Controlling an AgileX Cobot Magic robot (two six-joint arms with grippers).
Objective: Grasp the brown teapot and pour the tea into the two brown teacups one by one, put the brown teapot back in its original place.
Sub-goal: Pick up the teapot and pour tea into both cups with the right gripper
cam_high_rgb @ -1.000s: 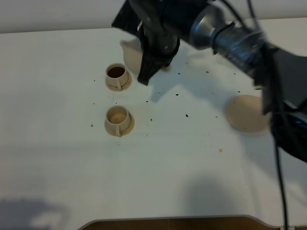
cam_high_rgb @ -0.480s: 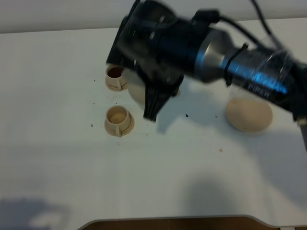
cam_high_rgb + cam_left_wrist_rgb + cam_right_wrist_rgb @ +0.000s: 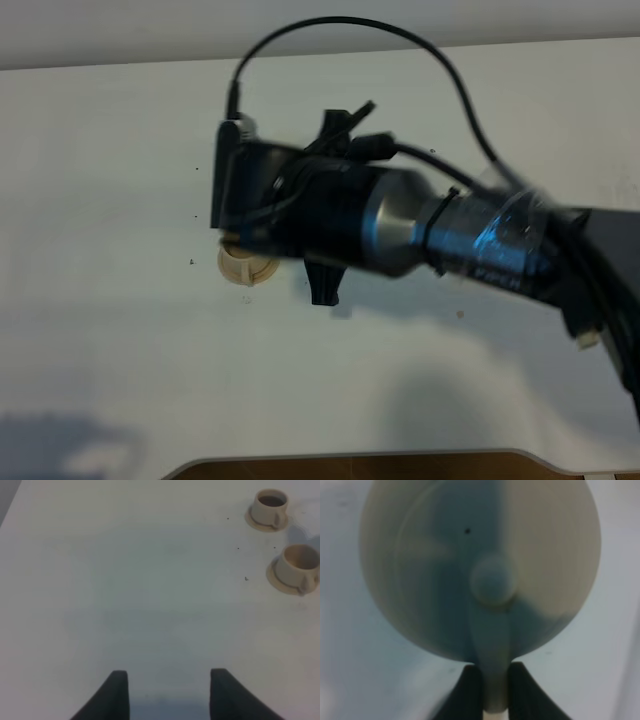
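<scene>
Plain white table [image 3: 120, 380] with a few dark specks, nothing fancy. So the right fingers [image 3: 470, 690] are pinched tight on the loop handle [image 3: 492, 650] of the teapot [image 3: 420, 555], which hangs off the tips in the air, lid knob [image 3: 492, 582] facing the wrist cam. Gripping by the handle makes sense, since a wrist roll tips the spout. From up high the arm [image 3: 460, 240] reaches in from 3 o'clock and hides the pot. Only one cup [image 3: 240, 266] peeks out, about 9 o'clock of the table's middle. The left fingers [image 3: 117, 695] are spread, holding nothing, well clear. One cup has dark tea [image 3: 270, 507] and the other [image 3: 299, 567] looks empty, so I'd guess pour two is up.
</scene>
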